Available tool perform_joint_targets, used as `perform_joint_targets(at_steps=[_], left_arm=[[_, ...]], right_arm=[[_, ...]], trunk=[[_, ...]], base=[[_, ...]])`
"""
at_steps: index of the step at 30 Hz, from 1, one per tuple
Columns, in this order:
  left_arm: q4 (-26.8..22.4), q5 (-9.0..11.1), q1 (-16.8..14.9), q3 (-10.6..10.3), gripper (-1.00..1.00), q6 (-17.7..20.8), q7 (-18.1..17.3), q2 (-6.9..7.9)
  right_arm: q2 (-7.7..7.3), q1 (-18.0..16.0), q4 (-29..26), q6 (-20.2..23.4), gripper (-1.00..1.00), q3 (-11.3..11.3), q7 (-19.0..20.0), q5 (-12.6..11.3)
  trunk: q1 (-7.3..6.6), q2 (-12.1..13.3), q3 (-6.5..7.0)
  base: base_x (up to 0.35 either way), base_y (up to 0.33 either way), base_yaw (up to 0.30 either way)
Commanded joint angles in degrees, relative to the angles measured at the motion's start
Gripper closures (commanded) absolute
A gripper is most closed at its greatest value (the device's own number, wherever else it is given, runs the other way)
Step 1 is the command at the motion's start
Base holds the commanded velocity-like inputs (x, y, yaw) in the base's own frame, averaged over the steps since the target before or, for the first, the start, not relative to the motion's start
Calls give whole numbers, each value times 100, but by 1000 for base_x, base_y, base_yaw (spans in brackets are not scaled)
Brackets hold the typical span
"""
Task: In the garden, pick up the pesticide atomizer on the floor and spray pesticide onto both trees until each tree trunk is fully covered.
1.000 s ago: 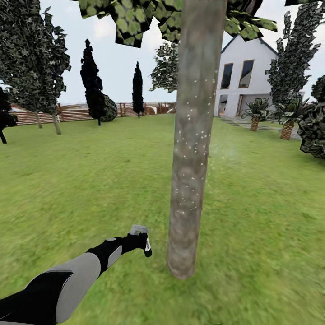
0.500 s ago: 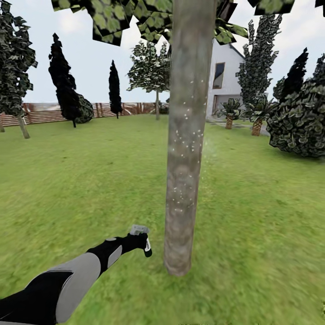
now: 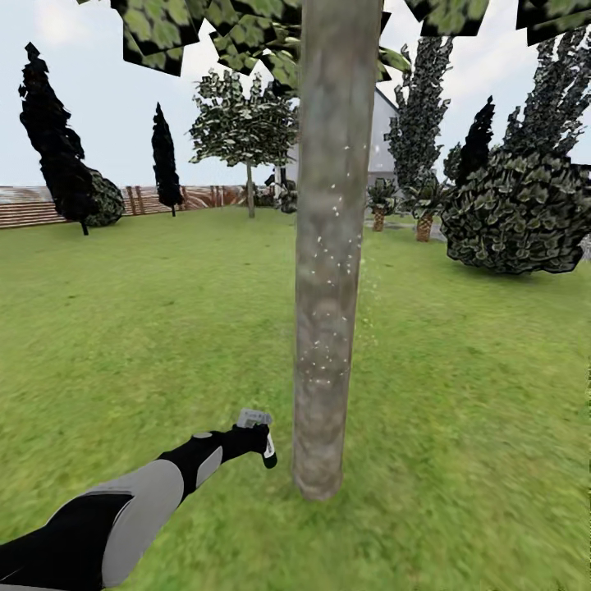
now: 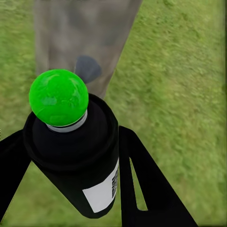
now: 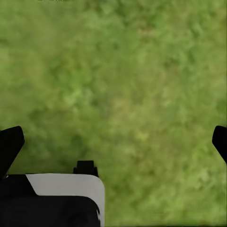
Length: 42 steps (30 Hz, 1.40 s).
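Since the lawn [image 3: 148, 312] was wide open, the real risk was patchy coverage: the tree trunk [image 3: 328, 246] only had white specks around its middle, so the base and top could've been missed. The left hand [image 3: 261, 443] gripped the pesticide atomizer [image 3: 256, 435] low beside the trunk. The right hand [image 5: 113, 142] hung spread wide over grass, holding nothing.

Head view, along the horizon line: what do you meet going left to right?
Tall dark cypress → slimmer dark cypress → small leafy tree → speckled near tree trunk → two short palms → big leafy bush.
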Motion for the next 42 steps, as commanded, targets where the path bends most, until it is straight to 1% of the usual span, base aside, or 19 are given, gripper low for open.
perform_joint_targets(at_steps=[1, 18, 28, 39, 42], left_arm=[[-3, -45, -3, 35, 100, -12, -14, 1], [-3, -45, -3, 34, 100, -12, -14, 4], [-3, -44, -3, 35, 100, -12, -14, 1], [-3, -45, -3, 34, 100, -12, -14, -2], [-3, -45, -3, 34, 100, -12, -14, -3]], right_arm=[[1, -12, 28, -37, -100, 15, -28, 29], [10, -13, 30, -37, -100, 15, -27, 29], [19, -13, 30, -29, -100, 15, -25, 29], [19, -13, 29, -28, -100, 15, -25, 29], [19, -12, 29, -28, -100, 15, -26, 29]], trunk=[[3, -9, -17], [3, -9, -142], [3, -9, -177], [3, -9, -201], [3, -9, -206]], base=[[147, 350, -195], [40, 350, -199], [106, 350, -297], [7, 350, -298], [0, 350, -149]])
